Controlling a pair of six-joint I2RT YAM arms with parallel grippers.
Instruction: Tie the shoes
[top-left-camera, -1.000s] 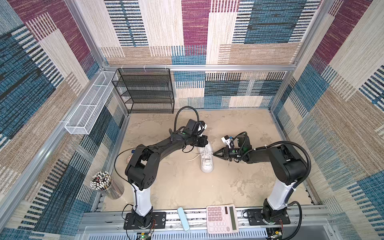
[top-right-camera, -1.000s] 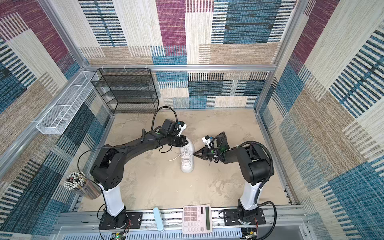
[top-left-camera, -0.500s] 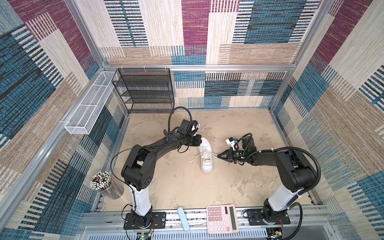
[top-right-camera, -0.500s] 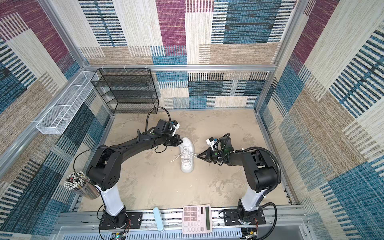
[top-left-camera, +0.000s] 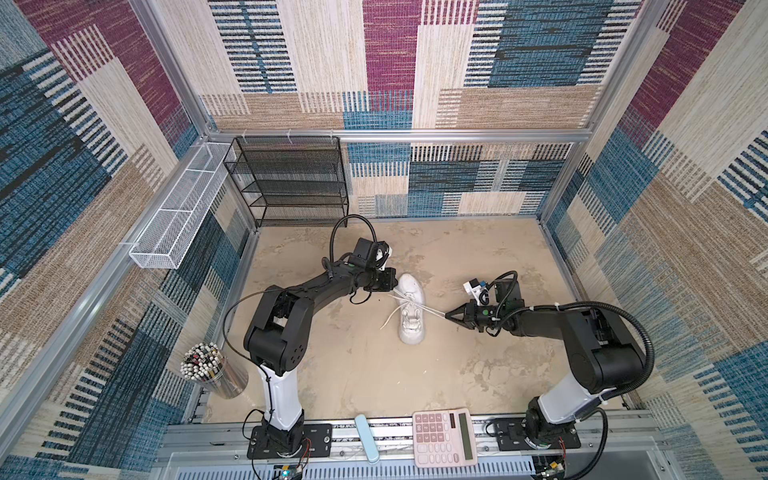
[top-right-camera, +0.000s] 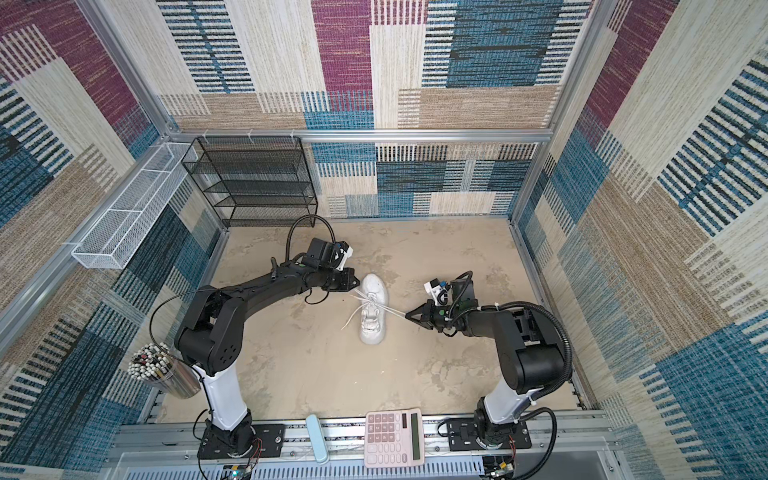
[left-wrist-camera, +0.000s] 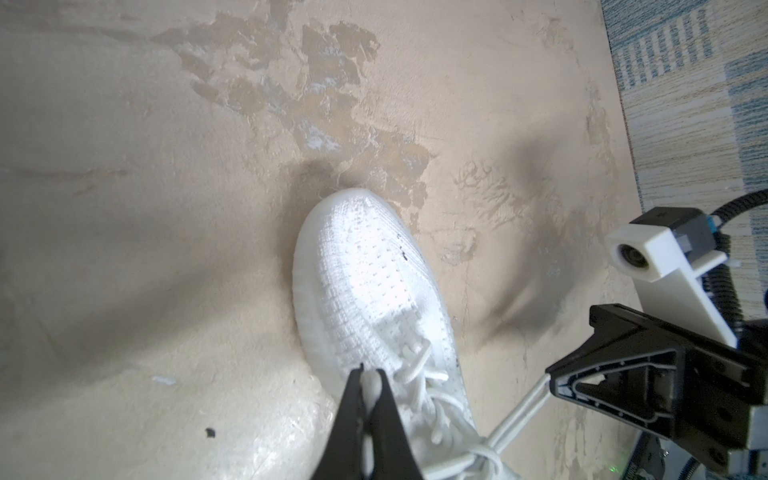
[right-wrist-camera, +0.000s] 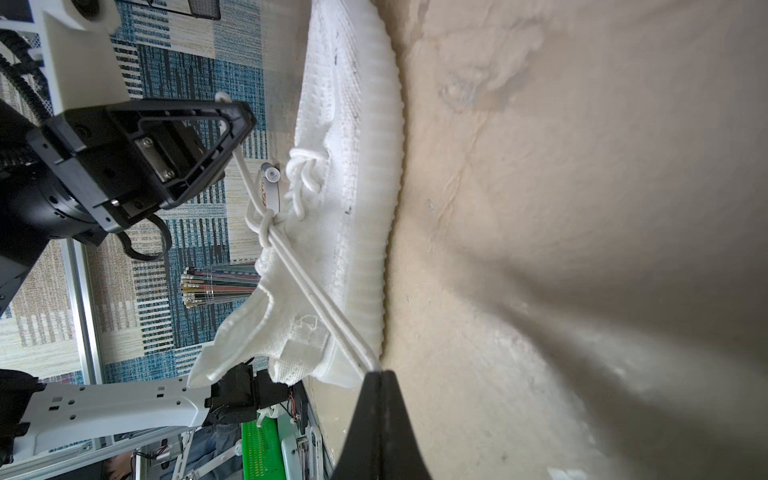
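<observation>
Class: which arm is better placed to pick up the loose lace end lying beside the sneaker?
Probably left: the loose lace end lies on the left gripper side of the sneaker; the right gripper is across it. Both pinch lace.

Surface (top-left-camera: 478, 249): we find open room over the far right corner, down the right edge, and in a wide bare band toward the near edge.

Middle blocked: sneaker (top-left-camera: 411, 309), with its laces (top-left-camera: 432, 311) drawn out taut toward both side edges, pinched in the left end effector (top-left-camera: 393, 288) and the right end effector (top-left-camera: 446, 316). We see no way straight across at that height.

Far left corner filled by the black mesh rack (top-left-camera: 291, 183). Pencil cup (top-left-camera: 212, 370) at the near left corner. Pink calculator (top-left-camera: 442, 436) sits just past the near edge.
</observation>
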